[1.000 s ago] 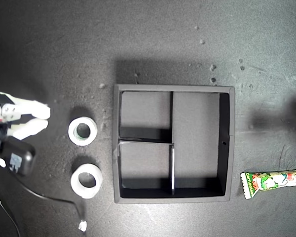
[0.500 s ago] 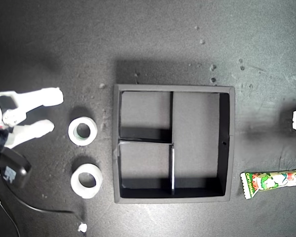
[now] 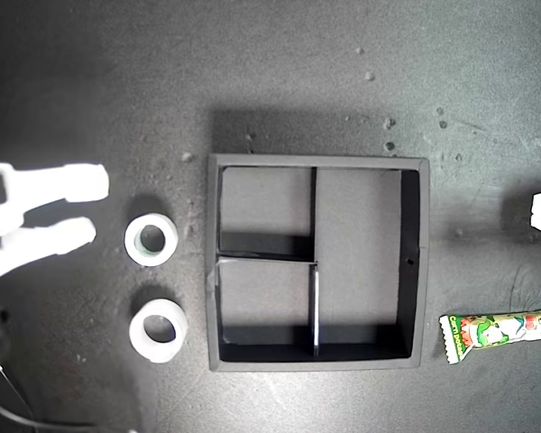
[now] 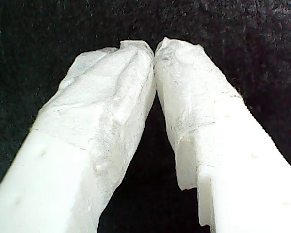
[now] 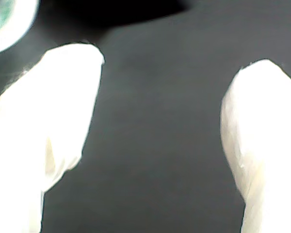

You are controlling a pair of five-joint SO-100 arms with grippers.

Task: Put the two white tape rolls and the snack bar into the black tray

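Both white tape rolls, one (image 3: 151, 239) and the other (image 3: 159, 330), lie outside the black tray (image 3: 317, 164) toward the exterior view's left; only that view shows the snack bar (image 3: 499, 331). My second gripper (image 5: 162, 63) gapes empty beside a roll; my first gripper (image 4: 155, 46) is pinched, tips touching, holding nothing.

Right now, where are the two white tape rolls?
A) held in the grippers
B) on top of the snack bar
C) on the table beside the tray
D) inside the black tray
C: both white tape rolls lie on the dark table at the exterior view's left of the black tray, whose compartments hold nothing.
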